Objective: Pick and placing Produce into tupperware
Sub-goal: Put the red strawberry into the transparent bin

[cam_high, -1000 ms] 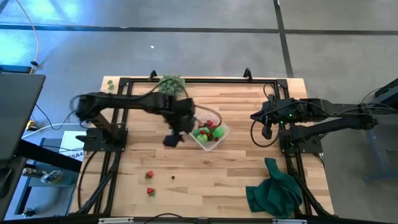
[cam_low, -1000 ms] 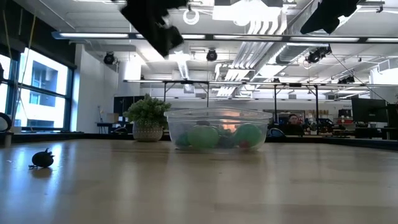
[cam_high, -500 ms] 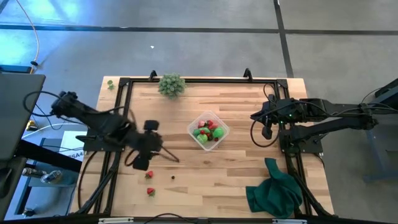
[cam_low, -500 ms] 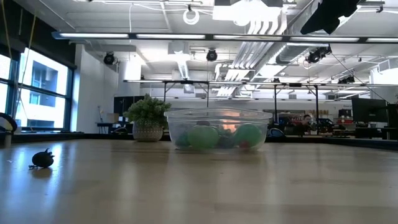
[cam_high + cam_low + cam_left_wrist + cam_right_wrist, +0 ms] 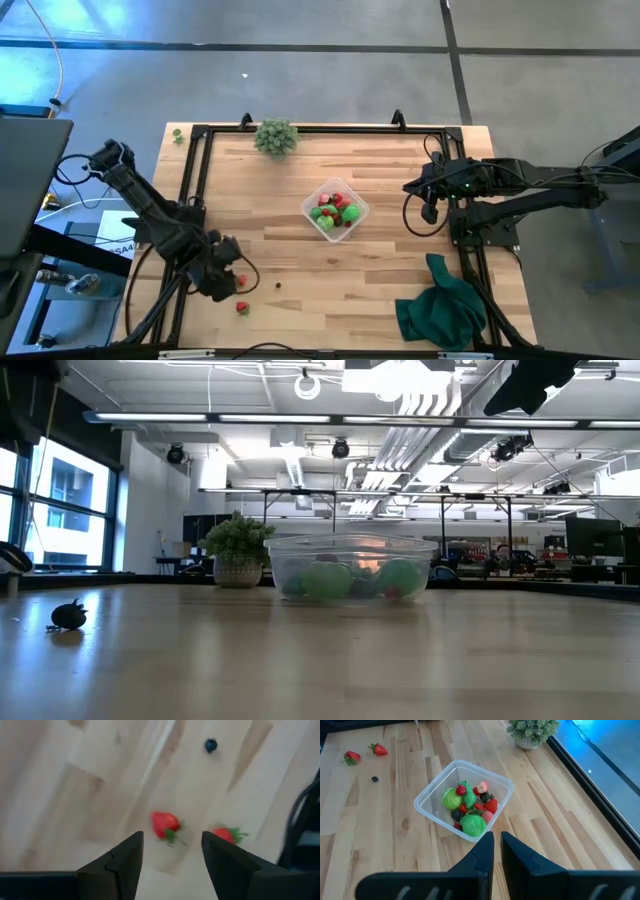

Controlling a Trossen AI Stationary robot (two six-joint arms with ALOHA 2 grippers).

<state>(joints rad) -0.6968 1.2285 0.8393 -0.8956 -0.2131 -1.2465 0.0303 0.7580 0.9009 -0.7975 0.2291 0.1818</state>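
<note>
The left gripper [image 5: 228, 278] has swung away from the container to the counter's [image 5: 380, 270] 8 o'clock area, where it hovers with jaws apart and empty. One strawberry [image 5: 164, 824] lies straight ahead between its fingers [image 5: 125, 860], a second strawberry [image 5: 226, 834] just beside, and a small dark berry [image 5: 211, 745] farther on. The clear container [image 5: 335, 209], holding red and green produce [image 5: 472, 824], sits at the counter's centre. The right gripper [image 5: 497, 840] waits closed at 3 o'clock, empty. Partly hidden writing, roughly "SA4", shows on a white label by the left arm's base.

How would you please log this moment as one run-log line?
left gripper: open, above strawberry | right gripper: shut, waiting at table's right side | tupperware: partly filled | loose: second strawberry, dark berry
</note>
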